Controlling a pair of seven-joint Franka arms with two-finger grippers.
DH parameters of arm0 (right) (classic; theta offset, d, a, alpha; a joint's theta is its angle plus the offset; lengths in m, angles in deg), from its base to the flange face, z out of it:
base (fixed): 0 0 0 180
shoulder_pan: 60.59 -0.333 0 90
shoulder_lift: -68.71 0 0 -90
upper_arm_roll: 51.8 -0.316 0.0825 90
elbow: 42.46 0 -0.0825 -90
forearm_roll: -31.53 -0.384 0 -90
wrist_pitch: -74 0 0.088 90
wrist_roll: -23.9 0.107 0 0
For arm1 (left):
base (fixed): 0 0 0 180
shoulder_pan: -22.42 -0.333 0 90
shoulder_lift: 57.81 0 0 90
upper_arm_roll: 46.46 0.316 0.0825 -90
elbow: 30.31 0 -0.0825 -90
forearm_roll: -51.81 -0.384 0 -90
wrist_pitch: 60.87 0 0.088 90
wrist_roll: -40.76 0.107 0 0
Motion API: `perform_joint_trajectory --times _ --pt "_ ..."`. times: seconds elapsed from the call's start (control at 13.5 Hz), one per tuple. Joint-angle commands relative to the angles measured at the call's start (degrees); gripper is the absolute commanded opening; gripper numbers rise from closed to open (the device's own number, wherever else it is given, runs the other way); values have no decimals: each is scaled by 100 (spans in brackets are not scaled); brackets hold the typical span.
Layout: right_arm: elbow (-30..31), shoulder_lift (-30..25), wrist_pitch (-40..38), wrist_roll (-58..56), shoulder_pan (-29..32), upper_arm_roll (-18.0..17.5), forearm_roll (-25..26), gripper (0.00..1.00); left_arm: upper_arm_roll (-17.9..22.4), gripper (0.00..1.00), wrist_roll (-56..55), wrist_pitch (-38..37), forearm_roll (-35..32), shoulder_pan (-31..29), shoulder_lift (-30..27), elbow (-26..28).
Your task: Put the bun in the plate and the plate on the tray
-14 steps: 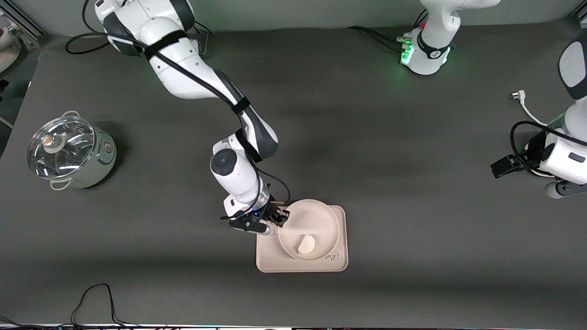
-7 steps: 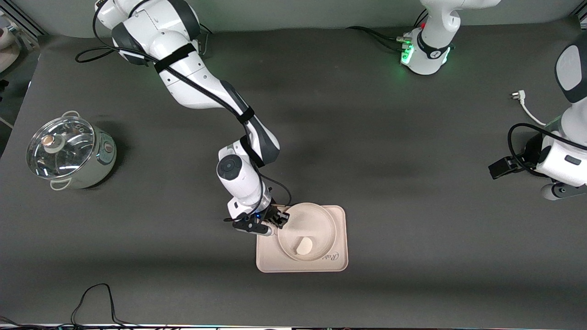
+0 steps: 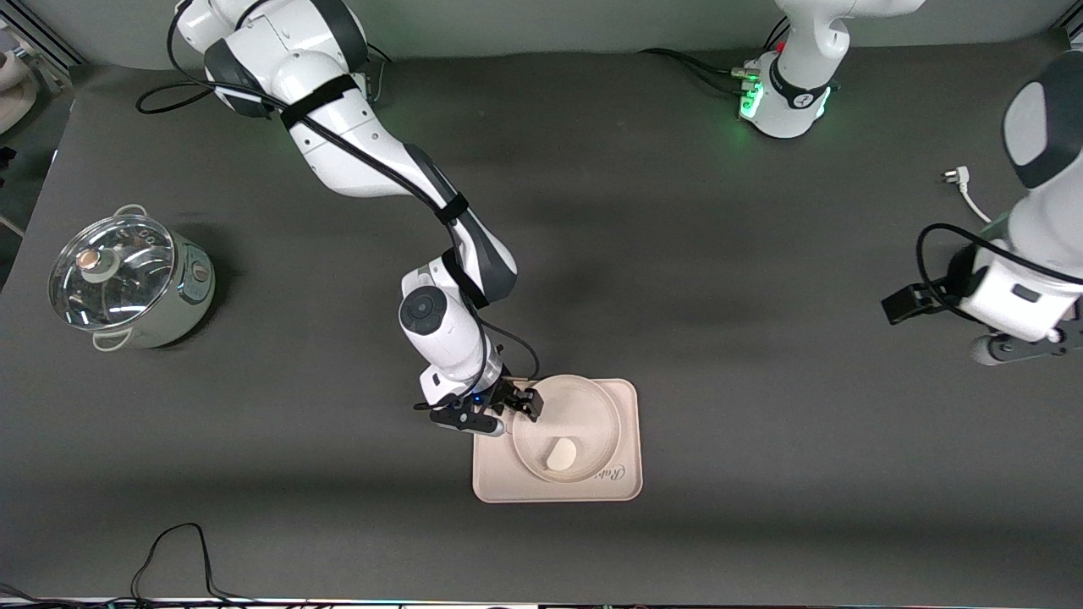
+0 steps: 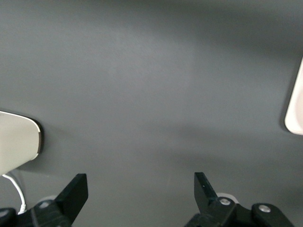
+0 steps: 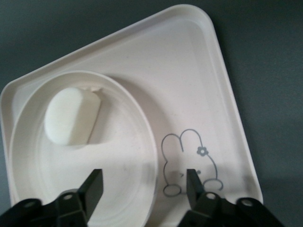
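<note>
The plate (image 3: 565,430) sits on the tray (image 3: 499,482), which lies on the dark counter (image 3: 719,355) toward the front camera, roughly midway between the two arms' ends. The bun (image 3: 560,455) lies in the plate, in the part nearest the front camera. On the tray's corner nearest that camera and toward the left arm's end, script lettering shows about "Rabi" before the plate's rim covers the rest; the right wrist view shows a line-drawn rabbit (image 5: 188,161) with a small flower by its ear, printed on the tray just beside the plate.

The right gripper (image 3: 518,404) is low at the plate's rim on the side toward the right arm's end; its jaws stand apart, straddling the rim (no contact that I can make out). The left gripper (image 4: 140,191) waits over bare counter at the left arm's end, jaws wide and holding nothing.

A lidded pot (image 3: 127,282) with a glass lid stands at the right arm's end of the counter, well apart from the tray
</note>
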Motion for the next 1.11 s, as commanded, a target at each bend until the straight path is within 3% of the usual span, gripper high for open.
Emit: perform_joint_trajectory --times 0.0,0.22,0.52,0.74,1.03 --pt "88 -834 -1128 -215 31 76 -90 100 61 100 24 43 -35 119 -674 618" --pt "211 -1862 -2726 -224 337 147 147 100 52 100 24 272 -18 127 -1063 1166" --pt "728 -3469 -4618 -1214 1075 139 244 100 70 100 103 326 18 48 -1011 1114" --pt "1379 -4569 -5296 -2381 1857 86 576 100 88 100 312 -24 0 40 -1002 772" --pt "1547 -5055 -5667 -3947 2666 112 1166 100 114 100 498 -210 9 22 -949 472"
